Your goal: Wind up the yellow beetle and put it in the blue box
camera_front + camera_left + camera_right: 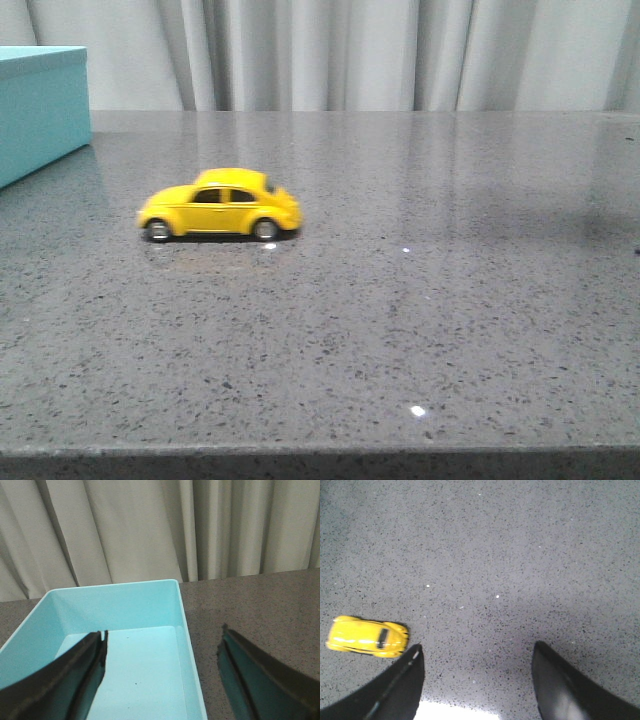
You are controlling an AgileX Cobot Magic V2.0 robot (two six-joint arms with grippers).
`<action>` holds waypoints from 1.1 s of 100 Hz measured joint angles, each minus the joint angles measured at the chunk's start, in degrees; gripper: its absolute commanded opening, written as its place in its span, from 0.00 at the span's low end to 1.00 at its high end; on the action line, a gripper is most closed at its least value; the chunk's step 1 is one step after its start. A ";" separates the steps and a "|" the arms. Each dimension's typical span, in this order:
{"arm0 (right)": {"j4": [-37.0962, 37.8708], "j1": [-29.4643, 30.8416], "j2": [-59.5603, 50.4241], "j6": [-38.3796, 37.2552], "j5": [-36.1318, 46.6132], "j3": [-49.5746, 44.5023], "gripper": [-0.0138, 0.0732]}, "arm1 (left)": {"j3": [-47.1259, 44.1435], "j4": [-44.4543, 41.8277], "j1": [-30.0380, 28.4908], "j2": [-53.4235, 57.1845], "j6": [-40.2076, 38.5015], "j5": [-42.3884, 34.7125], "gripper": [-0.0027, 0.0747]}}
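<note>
Yellow beetle (220,205) sits untouched on the grey surface (420,320), blue box (40,110) empty (both hands part open, holding nothing).

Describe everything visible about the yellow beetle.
The yellow beetle is a small glossy toy car with a rounded body, dark side windows, black tyres and silver hubcaps. It stands upright on all its wheels on the speckled grey table, side-on in the front view, out in the open to the right of the blue box. Nothing touches it but the tabletop; the right end effector hangs open beside it.
</note>
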State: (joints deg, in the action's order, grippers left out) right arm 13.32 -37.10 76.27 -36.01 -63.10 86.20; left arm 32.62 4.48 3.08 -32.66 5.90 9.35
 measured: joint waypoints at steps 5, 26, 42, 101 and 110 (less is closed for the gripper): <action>0.00 0.00 0.00 0.00 0.26 0.00 0.70 | 0.00 0.00 0.00 0.00 0.00 0.00 0.63; 1.50 -0.53 -1.63 0.00 6.03 -1.24 0.69 | 1.53 0.00 0.00 -0.87 0.00 3.53 0.63; 1.96 -1.11 -5.99 0.00 12.77 -5.41 0.69 | 7.48 0.00 0.00 -6.11 3.05 10.95 0.63; -0.18 -1.13 -11.68 0.00 21.42 -9.58 0.69 | 38.79 19.11 1.34 -38.65 60.20 48.78 0.63; -0.18 -1.23 -11.72 0.00 21.52 -9.58 0.69 | 39.54 19.32 3.93 -42.03 65.51 49.68 0.63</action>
State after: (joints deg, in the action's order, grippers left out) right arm 13.14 -38.33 64.56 -36.01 -41.58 76.62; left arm 72.16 23.79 7.01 -74.69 71.41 59.03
